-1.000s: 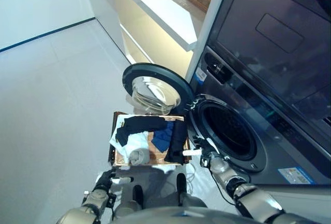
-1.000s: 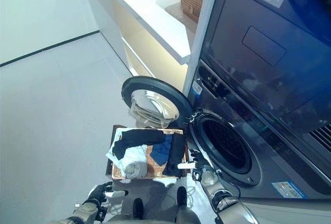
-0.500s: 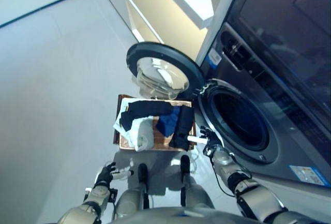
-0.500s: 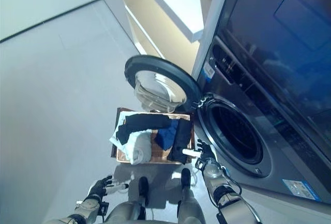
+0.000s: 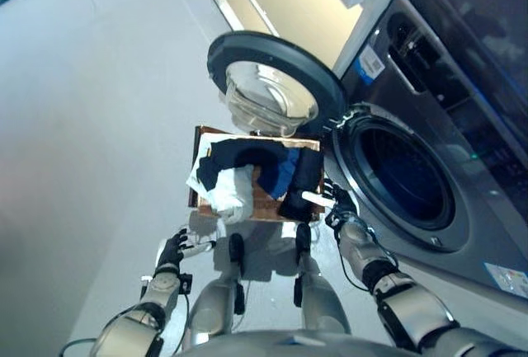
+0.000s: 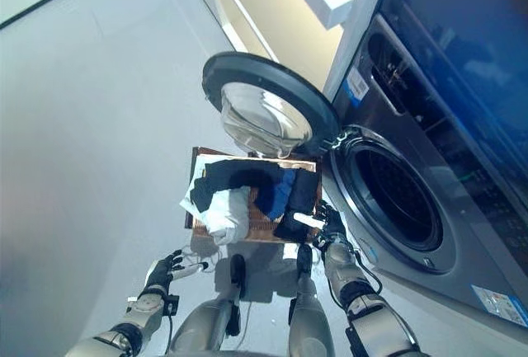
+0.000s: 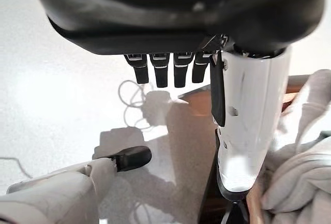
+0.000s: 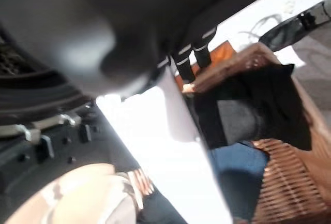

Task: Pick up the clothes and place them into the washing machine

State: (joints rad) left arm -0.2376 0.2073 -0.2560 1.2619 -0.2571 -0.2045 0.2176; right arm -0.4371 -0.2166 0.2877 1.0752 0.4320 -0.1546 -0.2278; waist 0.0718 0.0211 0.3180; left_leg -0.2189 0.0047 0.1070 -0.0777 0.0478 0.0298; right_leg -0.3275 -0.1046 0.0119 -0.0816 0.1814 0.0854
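A shallow wicker basket (image 5: pixel 266 202) sits beside the washing machine (image 5: pixel 462 126), whose drum (image 5: pixel 404 182) is open. It holds a black garment (image 5: pixel 239 157), a blue cloth (image 5: pixel 285 171), a white and grey bundle (image 5: pixel 231 196) and a dark folded piece (image 5: pixel 304 180). My right hand (image 5: pixel 334 206) is open at the basket's right front corner, with its white thumb next to the dark piece (image 8: pixel 258 105). My left hand (image 5: pixel 175 250) is open and empty, low over the floor in front of the basket's left corner. The grey bundle (image 7: pixel 300 177) lies just past its thumb.
The round machine door (image 5: pixel 276 85) stands swung open behind the basket. A pale cabinet with a white top (image 5: pixel 280 2) runs along the back. Grey floor (image 5: pixel 91 126) stretches wide to the left.
The camera has tipped down, so the whole picture shifted and the basket and drum sit higher and nearer. Both hands keep their places by the basket's front corners. Nothing has been picked up.
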